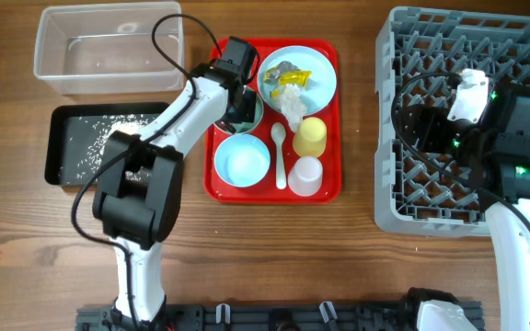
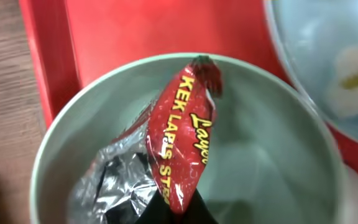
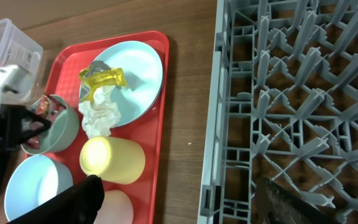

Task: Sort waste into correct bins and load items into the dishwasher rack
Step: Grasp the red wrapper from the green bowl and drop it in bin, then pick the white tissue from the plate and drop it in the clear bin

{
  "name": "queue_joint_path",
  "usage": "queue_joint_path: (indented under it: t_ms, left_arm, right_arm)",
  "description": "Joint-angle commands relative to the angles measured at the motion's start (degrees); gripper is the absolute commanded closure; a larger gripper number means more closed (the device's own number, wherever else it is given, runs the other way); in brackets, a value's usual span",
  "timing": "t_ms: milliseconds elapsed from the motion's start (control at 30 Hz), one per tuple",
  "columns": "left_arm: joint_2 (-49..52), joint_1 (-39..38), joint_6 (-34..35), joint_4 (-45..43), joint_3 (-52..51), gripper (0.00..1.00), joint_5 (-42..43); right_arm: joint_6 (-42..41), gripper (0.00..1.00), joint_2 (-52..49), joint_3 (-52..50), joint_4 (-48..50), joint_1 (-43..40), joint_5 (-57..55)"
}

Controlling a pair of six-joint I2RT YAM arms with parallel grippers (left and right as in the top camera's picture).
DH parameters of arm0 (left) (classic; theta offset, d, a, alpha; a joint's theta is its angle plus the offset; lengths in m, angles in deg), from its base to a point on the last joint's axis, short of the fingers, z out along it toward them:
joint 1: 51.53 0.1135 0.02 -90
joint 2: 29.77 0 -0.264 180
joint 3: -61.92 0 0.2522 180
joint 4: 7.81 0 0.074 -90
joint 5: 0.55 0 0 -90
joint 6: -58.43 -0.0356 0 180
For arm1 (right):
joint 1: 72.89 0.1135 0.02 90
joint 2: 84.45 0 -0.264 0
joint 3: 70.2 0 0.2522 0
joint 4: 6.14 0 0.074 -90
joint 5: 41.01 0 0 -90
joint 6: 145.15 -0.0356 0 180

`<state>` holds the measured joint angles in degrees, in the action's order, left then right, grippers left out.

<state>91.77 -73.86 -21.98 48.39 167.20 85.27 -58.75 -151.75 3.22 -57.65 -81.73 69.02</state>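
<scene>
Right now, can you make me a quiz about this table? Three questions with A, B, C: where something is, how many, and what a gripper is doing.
1. Where is the red wrapper? A in the pale green bowl; B on the floor; C on a chair.
2. How many cups are on the red tray? A one; B two; C five.
3. The right gripper is: A open; B shut on nothing; C shut on a fork.

Answers:
1 A, the left wrist view shows it inside the bowl's rim.
2 B, a yellow cup and a white cup.
3 A, its jaws stand far apart over the dishwasher rack.
</scene>
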Motion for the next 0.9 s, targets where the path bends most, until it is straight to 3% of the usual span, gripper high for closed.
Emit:
queue_joint_path:
  t_ms: [0,67,200,367,433,467,533,600,633,733,867]
  left_arm:
    - [-10.86,0.02,1.22,0.48,3.10,0.96,2.03]
    - [-14.80,0.35,1.16,0.31,3.10,0.96,1.81]
    - [-15.30,6.29,1.14,-4.81,3.08,0.96,-6.84]
    - [-7.02,22.86,-0.15,-18.51,3.08,0.96,-2.97]
    - [-3.63,25.53,-0.15,-21.53,3.08,0.92,-1.84]
    - [-2.43,26.03,-0.15,-22.53,3.08,0.79,-1.86]
    - [-1.84,26.10,-0.15,-22.88,3.08,0.29,-1.86]
    - [-1.84,25.97,-0.15,-22.97,3.08,0.07,-1.86]
    - [-1.88,25.92,-0.15,-23.02,3.10,0.01,-1.86]
    - [-4.92,25.27,-0.74,-21.49,3.10,0.01,0.31]
    - [-12.31,17.53,-9.35,-18.29,3.10,0.04,7.80]
  right_arm:
    - [0.63,0.20,-0.39,0.76,0.00,-0.24,-0.79]
    - [0.63,0.20,-0.39,0.76,0.00,-0.24,-0.79]
    - [0.61,0.20,-0.42,0.76,-0.04,-0.24,-0.76]
    - [0.61,0.20,-0.42,0.76,-0.39,-0.24,-0.76]
    - [0.59,0.20,-0.42,0.76,-0.55,-0.24,-0.76]
    - [0.59,0.20,-0.42,0.76,-0.55,-0.24,-0.76]
    - [0.59,0.20,-0.42,0.76,-0.59,-0.24,-0.76]
    - [0.59,0.20,-0.42,0.76,-0.74,-0.24,-0.76]
    - [0.61,0.20,-0.42,0.76,-0.83,-0.24,-0.76]
    - [0.63,0.20,-0.42,0.76,-0.87,-0.24,-0.76]
    - [0.55,0.20,-0.42,0.76,-0.85,-0.24,-0.74]
